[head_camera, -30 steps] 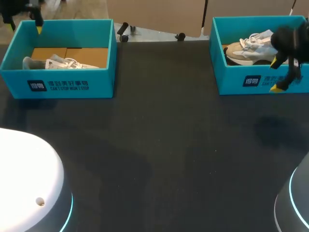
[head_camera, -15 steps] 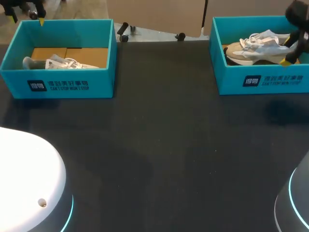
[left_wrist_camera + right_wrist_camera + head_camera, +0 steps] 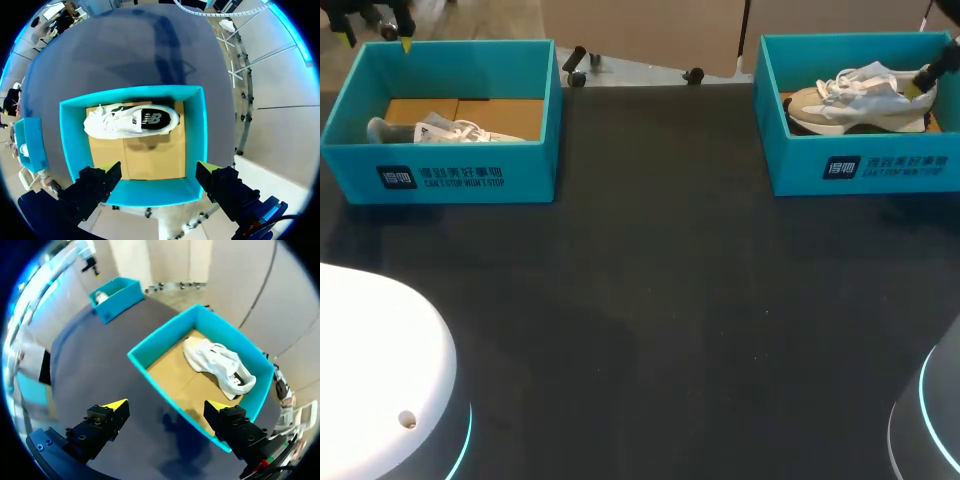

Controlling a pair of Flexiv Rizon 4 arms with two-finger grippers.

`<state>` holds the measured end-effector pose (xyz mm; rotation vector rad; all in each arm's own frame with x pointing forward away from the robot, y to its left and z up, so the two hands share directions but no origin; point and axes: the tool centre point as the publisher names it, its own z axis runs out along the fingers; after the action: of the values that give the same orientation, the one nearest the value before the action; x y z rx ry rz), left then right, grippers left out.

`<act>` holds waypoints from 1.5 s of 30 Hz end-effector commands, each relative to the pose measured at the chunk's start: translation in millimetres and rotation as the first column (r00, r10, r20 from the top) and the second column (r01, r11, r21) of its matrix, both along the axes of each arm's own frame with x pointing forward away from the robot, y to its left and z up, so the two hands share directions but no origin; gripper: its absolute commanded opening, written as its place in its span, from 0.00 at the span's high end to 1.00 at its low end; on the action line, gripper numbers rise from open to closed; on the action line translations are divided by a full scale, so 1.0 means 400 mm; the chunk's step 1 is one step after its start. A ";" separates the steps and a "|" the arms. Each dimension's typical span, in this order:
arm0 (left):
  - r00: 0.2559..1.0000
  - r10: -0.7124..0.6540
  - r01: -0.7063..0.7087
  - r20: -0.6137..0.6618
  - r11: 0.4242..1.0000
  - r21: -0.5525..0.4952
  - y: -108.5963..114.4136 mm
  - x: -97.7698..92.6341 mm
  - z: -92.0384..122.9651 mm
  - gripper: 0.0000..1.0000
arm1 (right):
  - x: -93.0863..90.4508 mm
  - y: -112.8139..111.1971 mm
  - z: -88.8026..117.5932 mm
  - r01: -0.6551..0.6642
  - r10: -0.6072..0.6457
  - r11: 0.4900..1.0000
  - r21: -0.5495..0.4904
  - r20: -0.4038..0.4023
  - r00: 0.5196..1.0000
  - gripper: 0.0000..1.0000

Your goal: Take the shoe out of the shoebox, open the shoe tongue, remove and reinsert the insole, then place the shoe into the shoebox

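Teal left shoebox (image 3: 202, 135) holds a white shoe (image 3: 131, 121) beneath the left end effector (image 3: 157, 169), fingers spread wide and empty; the right end effector (image 3: 167, 406), likewise spread and empty, hangs near the right shoebox (image 3: 165, 336) and its pale shoe (image 3: 217, 365).

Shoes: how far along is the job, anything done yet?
Nothing looks done: the left shoe lies in the left shoebox, the right shoe in the right shoebox. In hand: the left gripper and the right gripper hang open and empty near their boxes. Left: lifting out, tongue, insole, putting back.
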<state>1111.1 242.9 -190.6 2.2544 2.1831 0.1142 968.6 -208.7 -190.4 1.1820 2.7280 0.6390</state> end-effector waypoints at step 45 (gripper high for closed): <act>0.887 0.391 -0.427 -0.246 0.898 -0.110 -0.155 -0.403 0.035 0.00 | 0.208 -0.078 -0.071 0.620 -0.619 0.783 -0.037 -0.133 0.774 0.00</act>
<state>960.0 185.3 -175.0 1.7934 2.6473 -0.3911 1039.3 -235.5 -214.1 2.0280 2.1594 0.5202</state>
